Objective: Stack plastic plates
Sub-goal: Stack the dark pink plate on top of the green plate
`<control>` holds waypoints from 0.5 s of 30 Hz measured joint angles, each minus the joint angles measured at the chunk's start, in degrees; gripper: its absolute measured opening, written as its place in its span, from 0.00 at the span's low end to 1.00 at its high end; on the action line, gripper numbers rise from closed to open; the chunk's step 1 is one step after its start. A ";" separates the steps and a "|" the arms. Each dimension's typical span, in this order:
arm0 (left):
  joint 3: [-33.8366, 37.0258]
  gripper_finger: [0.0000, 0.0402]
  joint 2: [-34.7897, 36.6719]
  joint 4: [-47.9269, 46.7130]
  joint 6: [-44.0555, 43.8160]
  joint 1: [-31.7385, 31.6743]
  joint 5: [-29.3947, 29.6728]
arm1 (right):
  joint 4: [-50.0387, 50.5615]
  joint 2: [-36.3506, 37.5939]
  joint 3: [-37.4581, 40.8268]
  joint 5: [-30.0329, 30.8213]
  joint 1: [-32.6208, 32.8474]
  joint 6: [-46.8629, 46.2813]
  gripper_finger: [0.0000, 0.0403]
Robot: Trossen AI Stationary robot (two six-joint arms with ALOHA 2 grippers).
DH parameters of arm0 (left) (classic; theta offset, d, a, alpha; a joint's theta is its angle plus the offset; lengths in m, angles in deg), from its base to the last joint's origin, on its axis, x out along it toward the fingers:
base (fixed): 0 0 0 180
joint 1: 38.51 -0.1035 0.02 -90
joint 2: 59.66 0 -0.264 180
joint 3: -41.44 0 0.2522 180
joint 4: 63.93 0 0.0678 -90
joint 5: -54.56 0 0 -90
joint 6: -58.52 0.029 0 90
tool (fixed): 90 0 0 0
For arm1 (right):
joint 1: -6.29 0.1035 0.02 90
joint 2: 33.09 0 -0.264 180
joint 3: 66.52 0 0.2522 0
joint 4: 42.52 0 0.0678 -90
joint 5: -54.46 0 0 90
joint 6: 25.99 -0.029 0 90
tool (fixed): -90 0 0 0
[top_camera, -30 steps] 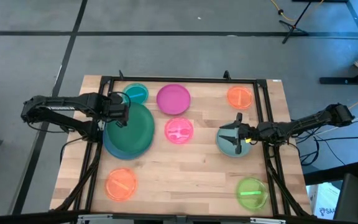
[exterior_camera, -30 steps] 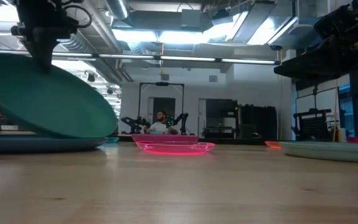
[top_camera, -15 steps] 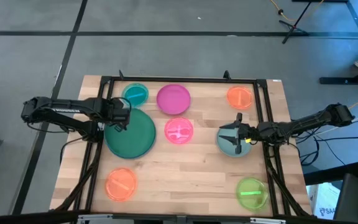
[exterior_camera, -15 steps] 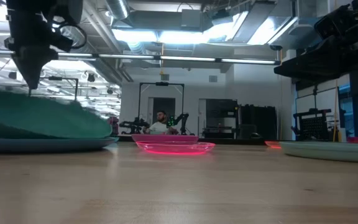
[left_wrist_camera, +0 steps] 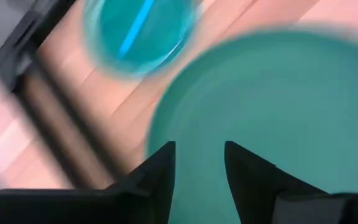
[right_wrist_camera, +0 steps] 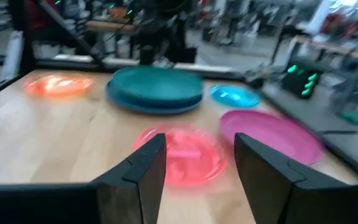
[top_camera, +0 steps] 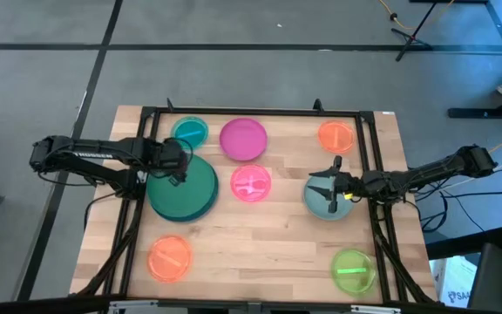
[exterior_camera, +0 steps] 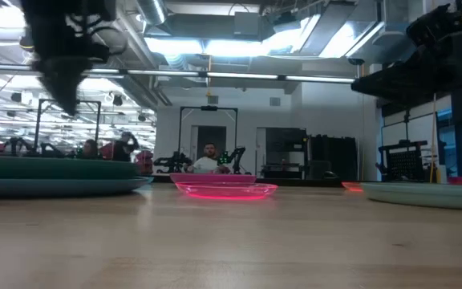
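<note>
A large teal plate lies flat on a large blue plate at the table's left. My left gripper hangs open just above the teal plate's far-left rim and touches nothing. At the right, my right gripper stands open over a grey-blue plate, clear of it. Lying singly on the table are a small blue plate, a magenta plate, a pink plate, two orange plates and a lime green plate.
A black frame runs along the table's far edge and down both sides. Bare wood lies in the near middle, between the near orange plate and the lime green plate. People and equipment show in the room beyond the table.
My left gripper has opened and let go of the large teal plate's far-left rim. The plate, held tilted with that rim raised, has dropped flat onto the large blue plate. The gripper now stands just above it.
</note>
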 joint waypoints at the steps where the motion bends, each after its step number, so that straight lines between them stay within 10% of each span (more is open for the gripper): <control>1: 0.00 0.33 0.00 3.73 2.16 0.00 0.00 | -0.69 0.02 0.00 0.97 0.00 0.97 0.45; 15: 0.00 0.33 -10.07 39.52 21.32 0.42 -5.32 | 5.71 0.00 0.00 2.76 0.00 0.65 0.45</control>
